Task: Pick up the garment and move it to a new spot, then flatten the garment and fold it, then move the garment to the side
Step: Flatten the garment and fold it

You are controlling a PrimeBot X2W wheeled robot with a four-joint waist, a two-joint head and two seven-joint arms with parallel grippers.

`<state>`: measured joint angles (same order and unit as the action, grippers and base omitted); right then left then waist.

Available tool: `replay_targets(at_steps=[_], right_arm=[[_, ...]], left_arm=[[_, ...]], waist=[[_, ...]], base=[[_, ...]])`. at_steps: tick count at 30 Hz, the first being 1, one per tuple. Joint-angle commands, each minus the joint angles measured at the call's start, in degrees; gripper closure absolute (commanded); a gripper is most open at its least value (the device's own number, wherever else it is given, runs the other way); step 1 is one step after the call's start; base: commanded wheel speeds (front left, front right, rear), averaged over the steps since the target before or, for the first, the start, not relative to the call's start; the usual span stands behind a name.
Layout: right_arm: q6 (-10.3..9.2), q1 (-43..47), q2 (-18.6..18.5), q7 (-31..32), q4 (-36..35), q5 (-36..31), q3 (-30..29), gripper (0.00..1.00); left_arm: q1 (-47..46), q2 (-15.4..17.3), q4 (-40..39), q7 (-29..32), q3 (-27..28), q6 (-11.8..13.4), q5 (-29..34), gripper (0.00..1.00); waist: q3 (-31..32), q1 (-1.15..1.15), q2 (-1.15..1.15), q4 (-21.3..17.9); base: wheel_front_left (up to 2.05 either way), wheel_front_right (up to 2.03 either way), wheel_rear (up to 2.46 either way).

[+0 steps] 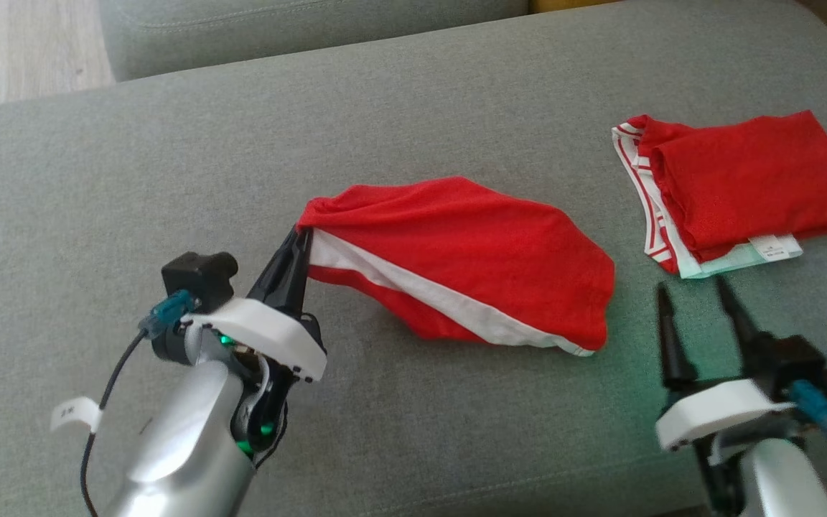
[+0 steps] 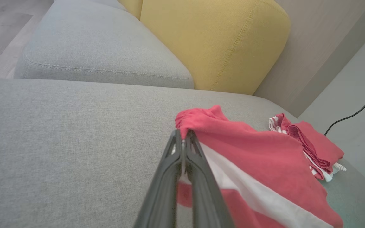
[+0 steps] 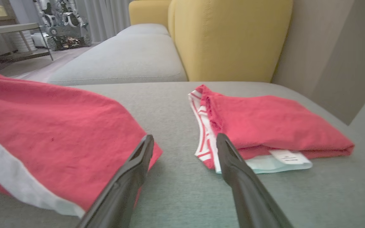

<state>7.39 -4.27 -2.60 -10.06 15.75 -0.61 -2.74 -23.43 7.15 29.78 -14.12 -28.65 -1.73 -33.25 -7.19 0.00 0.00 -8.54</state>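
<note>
Nearest, the left fingers [image 1: 303, 244] are clenched on one gathered corner of the garment [image 1: 471, 244] and hold that corner a little above the seat. The garment is red knit cloth with a broad white band running slantwise along its lower edge. It is rumpled, bunched into small folds at the pinched corner and spreading wider to the right. Away from that corner it sags onto the middle of the grey sofa seat [image 1: 169, 179], where its far right end lies.

The right fingers [image 1: 672, 345] are spread apart with nothing between them, just beside that right end, in the gap between the garment and a folded pile [image 1: 751, 179]. The pile lies flat on the right part of the seat. It has red cloth on top, red-and-white striped edging on its left side, a pale mint layer beneath and a white label [image 1: 776, 248] at its near edge.

The seat is grey woven fabric with a stitched seam. Beyond it sits a second grey cushion [image 2: 100, 53], and a yellow backrest [image 2: 217, 41] stands behind both. Further off are a pale wooden floor [image 1: 19, 43], a black cable [image 2: 350, 115] on the floor past the seat's right end, and a shelf with machinery [image 3: 65, 22] at the far end of the room.
</note>
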Motion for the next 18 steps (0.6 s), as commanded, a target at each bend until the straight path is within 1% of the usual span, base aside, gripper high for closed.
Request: replay_targets(at_steps=[1, 2, 5, 9, 14, 18], right_arm=[[0.1, -0.77, -0.28, 0.6, -1.12, 1.55, 3.43, 0.0], [0.1, -0.49, -0.28, 1.03, -0.79, 2.39, 4.59, 0.0], [0.1, 0.79, -0.61, 3.42, 0.54, 4.33, 10.78, 0.0], [0.1, 2.21, -2.93, 6.47, 1.22, 7.56, 15.86, 0.0], [0.1, 3.03, -5.35, 8.6, 1.06, 10.04, 17.04, 0.0], [0.1, 2.84, -5.58, 8.81, 0.96, 11.21, 17.36, 0.0]], left_arm=[[-0.49, 1.12, -2.42, -0.71, 2.52, 0.43, 0.49, 1.0], [-0.2, 1.07, -2.65, -0.74, 2.65, 0.51, 0.55, 1.0], [0.47, 0.88, -3.11, -0.79, 2.87, 0.6, 0.8, 1.0], [0.67, 0.66, -3.33, -0.83, 3.2, 0.77, 1.09, 1.0], [0.51, 0.55, -3.34, -0.85, 3.66, 0.73, 1.34, 1.0], [0.44, 0.41, -3.35, -0.86, 3.87, 0.58, 1.53, 1.0]], waist=[[0.07, 0.0, 0.0, 0.26], [0.09, 0.0, 0.0, 0.34], [0.16, 0.0, 0.0, 0.5], [-0.02, 0.0, 0.0, 0.53], [-0.22, 0.0, 0.0, 0.32], [-0.38, 0.0, 0.0, 0.32]], base=[[0.0, 0.0, 0.0], [0.0, 0.0, 0.0], [0.0, 0.0, 0.0], [0.0, 0.0, 0.0], [0.0, 0.0, 0.0], [0.0, 0.0, 0.0]])
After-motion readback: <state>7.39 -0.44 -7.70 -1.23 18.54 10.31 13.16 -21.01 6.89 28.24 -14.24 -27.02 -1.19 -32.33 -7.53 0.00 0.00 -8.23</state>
